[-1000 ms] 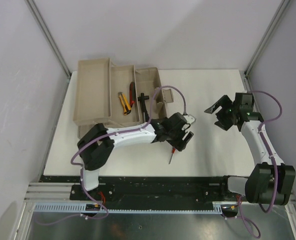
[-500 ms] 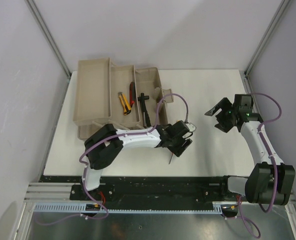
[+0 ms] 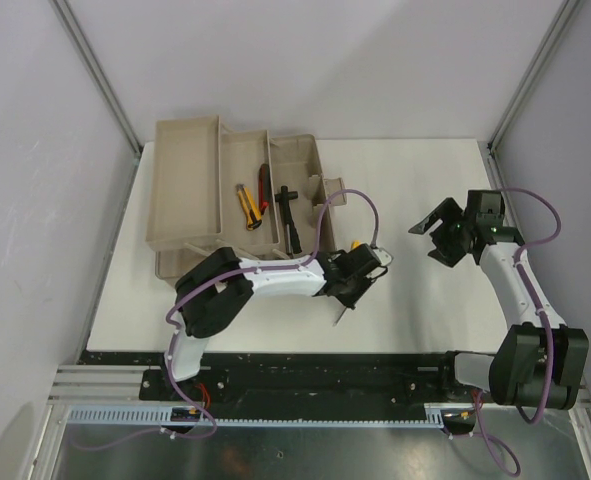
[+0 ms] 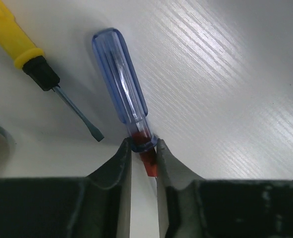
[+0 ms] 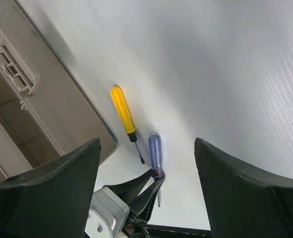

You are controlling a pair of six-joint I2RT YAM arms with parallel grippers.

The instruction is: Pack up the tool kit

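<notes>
The tool kit's beige toolbox (image 3: pixel 185 190) stands open at the back left, its trays folded out. Yellow-handled pliers (image 3: pixel 245 205), a red-handled tool (image 3: pixel 265 183) and a black hammer (image 3: pixel 290 215) lie in it. On the table to its right lies a blue-handled screwdriver (image 4: pixel 120 77) with a red collar. My left gripper (image 4: pixel 143 145) (image 3: pixel 358 278) is shut on that collar, and the shaft (image 3: pixel 342 314) pokes out toward the near edge. A yellow-handled screwdriver (image 4: pixel 12 34) (image 5: pixel 122 111) lies just beside it, untouched. My right gripper (image 3: pixel 431 238) hovers open and empty to the right.
The toolbox's end wall and latch side (image 5: pixel 37 99) lie close to the left of both screwdrivers. White table surface (image 3: pixel 425 180) stretches between the two arms and to the back right. Frame posts stand at both back corners.
My left gripper has come down toward the near edge over the blue screwdriver and closed its jaws on the collar. The right gripper has barely moved.
</notes>
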